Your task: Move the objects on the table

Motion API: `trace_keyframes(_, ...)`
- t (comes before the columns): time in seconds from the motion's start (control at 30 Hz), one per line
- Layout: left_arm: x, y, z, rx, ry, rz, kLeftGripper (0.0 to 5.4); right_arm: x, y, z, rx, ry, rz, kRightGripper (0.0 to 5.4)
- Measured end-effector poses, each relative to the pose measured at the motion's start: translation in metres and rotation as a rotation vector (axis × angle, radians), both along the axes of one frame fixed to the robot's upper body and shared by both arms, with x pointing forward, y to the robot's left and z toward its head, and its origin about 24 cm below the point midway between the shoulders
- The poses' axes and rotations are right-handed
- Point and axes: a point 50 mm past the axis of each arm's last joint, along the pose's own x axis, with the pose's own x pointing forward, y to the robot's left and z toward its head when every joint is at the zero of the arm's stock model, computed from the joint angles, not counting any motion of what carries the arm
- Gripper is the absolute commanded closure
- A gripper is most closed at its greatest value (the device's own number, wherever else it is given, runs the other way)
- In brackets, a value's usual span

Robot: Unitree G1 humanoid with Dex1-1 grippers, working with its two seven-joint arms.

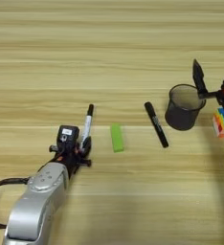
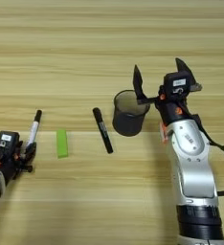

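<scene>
While the table (image 1: 109, 48) is being surveyed from the robot's left, the left gripper (image 1: 78, 146) is being shown low at the lower end of the white marker (image 1: 87, 125), its black fingers lying close around that end; whether the marker is actually being pinched cannot be told. The marker is lying flat, cap pointing away from the robot. It is being judged light, stiff and smooth, apt to roll, so it is best taken across the middle of its barrel. Just beside it, apart, the green bar (image 1: 116, 137) is lying flat; it is being judged light and rigid, best pinched across its narrow sides. Further right the black marker (image 1: 156, 124) is lying at a slant, near the mesh cup (image 2: 128, 114) but not touching it. The cup is standing upright; it is being judged light and easily tipped. The right gripper (image 2: 164, 79) is being held with fingers spread wide and empty, one finger over the cup's rim. The puzzle cube (image 1: 222, 123) is being partly hidden behind the right arm.
</scene>
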Motion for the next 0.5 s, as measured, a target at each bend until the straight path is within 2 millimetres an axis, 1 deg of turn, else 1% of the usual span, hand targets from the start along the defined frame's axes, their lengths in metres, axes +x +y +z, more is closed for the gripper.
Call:
trace_keyframes(0.33,0.002,-0.003,0.0,-0.009,-0.008,0.004,1.93,0.001,-0.002,-0.003,-0.002,0.013,-0.008,0.0)
trace_keyframes(0.5,0.002,-0.003,0.0,-0.007,-0.011,0.005,1.52,0.005,-0.008,-0.012,-0.012,0.055,-0.032,0.0)
